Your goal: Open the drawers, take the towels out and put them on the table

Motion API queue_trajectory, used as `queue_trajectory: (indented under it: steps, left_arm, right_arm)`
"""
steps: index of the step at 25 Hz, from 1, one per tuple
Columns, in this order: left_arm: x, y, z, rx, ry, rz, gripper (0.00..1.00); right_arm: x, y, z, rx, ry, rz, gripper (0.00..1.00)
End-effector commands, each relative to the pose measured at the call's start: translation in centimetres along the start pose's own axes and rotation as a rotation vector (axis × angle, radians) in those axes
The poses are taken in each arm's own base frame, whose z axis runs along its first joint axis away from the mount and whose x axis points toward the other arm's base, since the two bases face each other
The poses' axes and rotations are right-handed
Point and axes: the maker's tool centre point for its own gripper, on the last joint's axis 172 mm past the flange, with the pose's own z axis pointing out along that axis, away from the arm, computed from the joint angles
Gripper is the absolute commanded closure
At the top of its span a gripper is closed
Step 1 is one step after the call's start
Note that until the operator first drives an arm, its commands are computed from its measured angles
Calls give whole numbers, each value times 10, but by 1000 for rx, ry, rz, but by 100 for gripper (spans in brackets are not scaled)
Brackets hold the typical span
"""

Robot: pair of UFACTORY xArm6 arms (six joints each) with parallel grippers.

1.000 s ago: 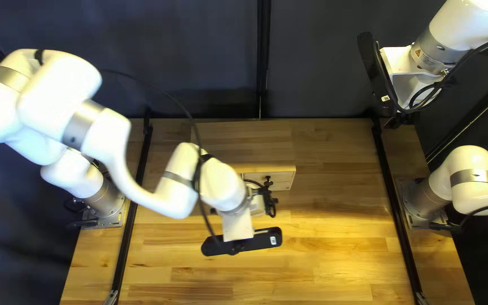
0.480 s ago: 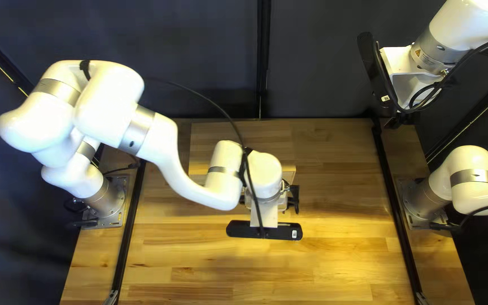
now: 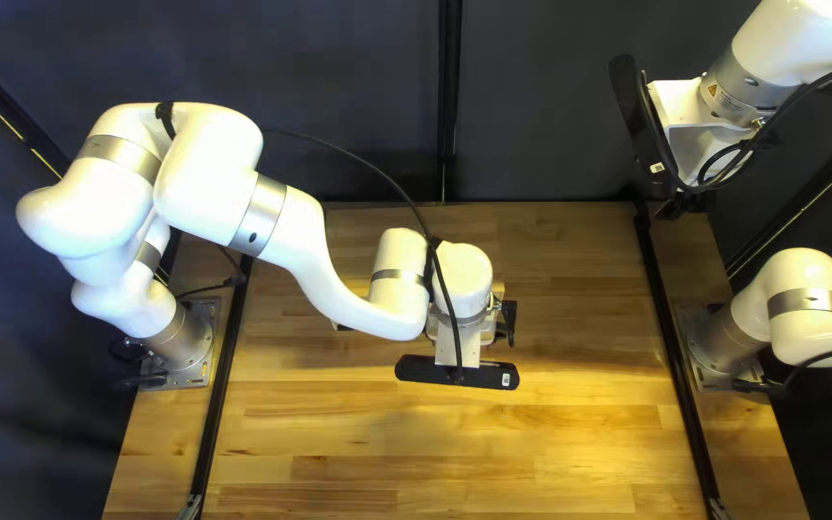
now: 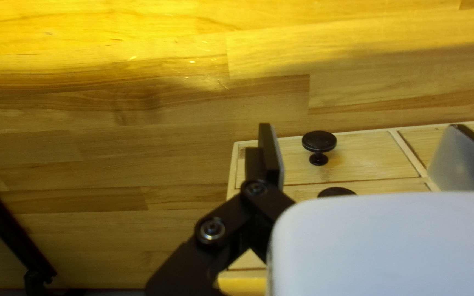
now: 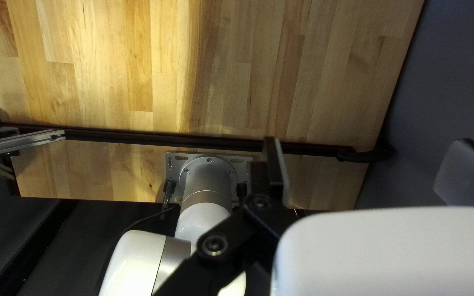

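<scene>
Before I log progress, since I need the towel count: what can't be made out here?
Towels: none in sight; drawer fronts are shut in the left wrist view.
Drawer unit: in the top left view, mostly under the left arm's wrist.
Lower knob: left wrist view, half hidden by the wrist's own hardware.

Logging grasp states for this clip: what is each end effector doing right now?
Left end effector: open, holding nothing, black round drawer knob ahead of it.
Right end effector: open, holding nothing.
</scene>
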Motion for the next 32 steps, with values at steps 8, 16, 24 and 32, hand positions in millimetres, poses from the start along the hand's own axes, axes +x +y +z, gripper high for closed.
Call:
queue_trajectory:
  steps: [8,16,24,32]
  left_arm:
    - [-9,-4,3,-42,17,58,0]
    - [-13,-7,7,-37,12,50,0]
    - [-19,-3,9,-32,4,37,0]
    - [-23,0,10,-39,4,20,0]
  right_arm:
    - [0,0,0,0,0,0,0]
    - [0,0,0,0,0,0,0]
    - [0,0,0,0,0,0,0]
    - [0,0,0,0,0,0,0]
